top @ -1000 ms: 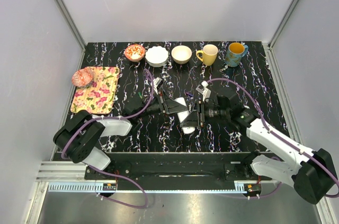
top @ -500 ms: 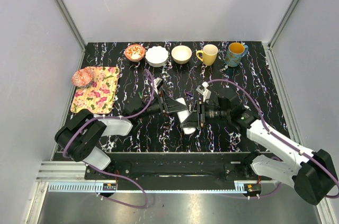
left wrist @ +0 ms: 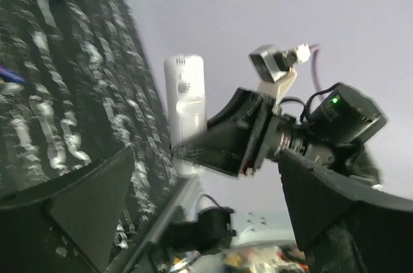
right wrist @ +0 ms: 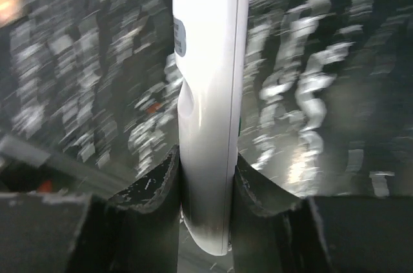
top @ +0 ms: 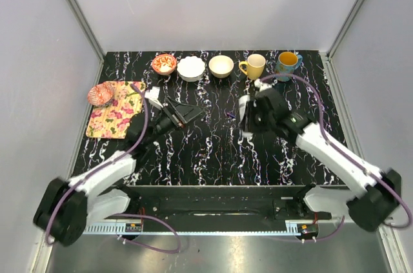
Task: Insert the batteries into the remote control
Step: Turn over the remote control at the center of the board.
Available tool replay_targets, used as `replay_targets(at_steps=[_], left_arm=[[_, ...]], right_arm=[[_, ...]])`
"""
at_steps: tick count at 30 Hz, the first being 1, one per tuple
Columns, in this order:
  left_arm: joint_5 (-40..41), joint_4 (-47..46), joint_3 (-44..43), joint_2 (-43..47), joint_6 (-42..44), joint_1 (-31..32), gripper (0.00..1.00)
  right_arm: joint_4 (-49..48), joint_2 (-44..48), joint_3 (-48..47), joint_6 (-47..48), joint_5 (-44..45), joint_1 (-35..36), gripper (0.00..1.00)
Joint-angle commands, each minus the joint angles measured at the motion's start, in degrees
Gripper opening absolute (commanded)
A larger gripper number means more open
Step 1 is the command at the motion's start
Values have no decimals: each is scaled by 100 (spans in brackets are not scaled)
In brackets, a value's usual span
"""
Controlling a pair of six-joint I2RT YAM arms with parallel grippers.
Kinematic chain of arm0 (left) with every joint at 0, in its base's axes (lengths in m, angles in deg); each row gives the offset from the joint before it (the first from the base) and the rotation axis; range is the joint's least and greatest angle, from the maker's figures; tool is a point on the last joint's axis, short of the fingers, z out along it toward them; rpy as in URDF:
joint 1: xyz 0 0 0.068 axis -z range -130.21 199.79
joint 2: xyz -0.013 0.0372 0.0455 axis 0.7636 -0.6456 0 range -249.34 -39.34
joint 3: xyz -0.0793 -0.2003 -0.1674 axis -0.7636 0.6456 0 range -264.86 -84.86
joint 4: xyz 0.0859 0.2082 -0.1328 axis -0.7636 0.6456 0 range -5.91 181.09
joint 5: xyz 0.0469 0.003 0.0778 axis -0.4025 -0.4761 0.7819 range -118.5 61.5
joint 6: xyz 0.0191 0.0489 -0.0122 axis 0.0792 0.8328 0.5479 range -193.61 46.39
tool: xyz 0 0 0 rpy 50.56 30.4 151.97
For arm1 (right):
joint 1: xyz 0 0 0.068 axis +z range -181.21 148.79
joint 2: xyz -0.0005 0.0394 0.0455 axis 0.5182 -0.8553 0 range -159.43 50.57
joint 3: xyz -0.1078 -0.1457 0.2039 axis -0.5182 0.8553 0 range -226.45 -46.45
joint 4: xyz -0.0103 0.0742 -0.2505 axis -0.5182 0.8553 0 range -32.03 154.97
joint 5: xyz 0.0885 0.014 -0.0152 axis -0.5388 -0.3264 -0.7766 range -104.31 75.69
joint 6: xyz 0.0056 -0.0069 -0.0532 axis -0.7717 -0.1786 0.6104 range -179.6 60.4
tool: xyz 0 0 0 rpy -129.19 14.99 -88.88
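Observation:
My right gripper (right wrist: 206, 160) is shut on the lower end of the slim white remote control (right wrist: 208, 79), which stands up between the fingers. In the top view the right gripper (top: 247, 118) hangs over the table's middle right and hides most of the remote. The left wrist view shows the remote (left wrist: 185, 108) sticking out of the right gripper. My left gripper (top: 187, 113) is at the middle left, apart from the remote. It (left wrist: 206, 176) is open wide with nothing between its fingers. A small dark purplish battery (top: 229, 115) lies on the table between the two grippers.
Three bowls (top: 191, 68) and two mugs, yellow (top: 254, 66) and blue (top: 286, 64), line the back edge. A floral cloth (top: 118, 109) lies at the left with a pink round thing (top: 100, 94) on its far corner.
The left gripper has opened and drawn back to the left, away from the remote. The right gripper has carried the remote back and to the right.

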Motion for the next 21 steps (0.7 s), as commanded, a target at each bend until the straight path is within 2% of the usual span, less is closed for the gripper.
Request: replay_targets(at_steps=[1,2,3,6,9,10,12,16,21], left_arm=[[2138,4164,-585,1644,2270,195,98],[2323,4647,-559,1831,2394,205,97],[2638,4878,-550,2016,2465,214,95],[3105,5722,-567,2526,2649,214,95],[3282,6364,-699,2720,2817,214,95],[3257,6461,-734,2764,2869,214,95],[3204,6629,-805,2791,2949,205,94],[3125,6656,-761,2879,2993,214,94],[2853,6594,-726,2853,3019,214,93]], right_arm=[[1645,-1764,-1039,497,4199,-28,0],[1707,-2032,-1337,497,4760,-28,0],[1664,-2461,-1453,488,4949,-37,0],[1207,-3034,-1813,742,5135,-229,0],[1451,-4053,-2586,918,5696,-457,0],[1670,-4587,-3084,893,5976,-519,0],[2023,-5142,-3439,988,6224,-642,0],[2260,-5760,-4089,1191,6296,-914,0],[2508,-6384,-4328,1349,6330,-1065,0]])
